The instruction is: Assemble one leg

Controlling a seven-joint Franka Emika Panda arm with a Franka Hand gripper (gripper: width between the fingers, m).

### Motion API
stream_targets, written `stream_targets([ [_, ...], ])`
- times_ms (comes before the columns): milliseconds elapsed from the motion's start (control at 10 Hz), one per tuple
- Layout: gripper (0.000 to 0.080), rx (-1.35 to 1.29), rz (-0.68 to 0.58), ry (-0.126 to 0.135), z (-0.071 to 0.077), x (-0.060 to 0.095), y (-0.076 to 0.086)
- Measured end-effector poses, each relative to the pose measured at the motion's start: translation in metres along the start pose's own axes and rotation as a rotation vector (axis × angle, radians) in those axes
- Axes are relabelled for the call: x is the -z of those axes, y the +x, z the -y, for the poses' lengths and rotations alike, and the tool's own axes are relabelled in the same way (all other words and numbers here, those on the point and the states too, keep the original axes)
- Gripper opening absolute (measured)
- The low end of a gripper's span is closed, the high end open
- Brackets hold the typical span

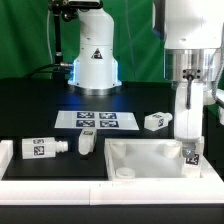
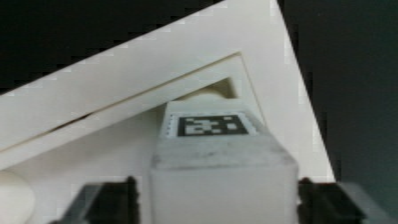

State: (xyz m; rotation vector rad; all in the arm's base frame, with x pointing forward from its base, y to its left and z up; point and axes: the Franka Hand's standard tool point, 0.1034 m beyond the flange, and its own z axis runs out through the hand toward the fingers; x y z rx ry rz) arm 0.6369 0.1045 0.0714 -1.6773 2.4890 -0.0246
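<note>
So my hand [image 1: 187, 143] is releasing the leg [image 1: 188, 155] upright over the panel [image 1: 150, 158] corner. If it's tilted, the threads could jam or it'll slip out.

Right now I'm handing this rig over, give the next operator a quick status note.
Gripper: opening around a leg, upright at the panel's corner at the exterior view's right.
Other legs: two lie left of the panel, one behind it beside the marker board.
Done: leg picked up and brought to the corner.
Left: whether it is seated can't be told; finish fastening.
</note>
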Motion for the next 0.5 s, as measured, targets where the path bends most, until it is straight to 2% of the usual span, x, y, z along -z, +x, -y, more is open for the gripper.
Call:
stream_targets([
  [100,0.0584,0.009,0.015,0.009,0.001,0.010,-0.012],
  [200,0.0638,0.028,0.046,0.030,0.004,0.034,-0.031],
  [300,0.0646,0.050,0.058,0.031,0.005,0.045,-0.037],
  [500,0.0646,0.057,0.056,0.030,0.004,0.043,-0.036],
])
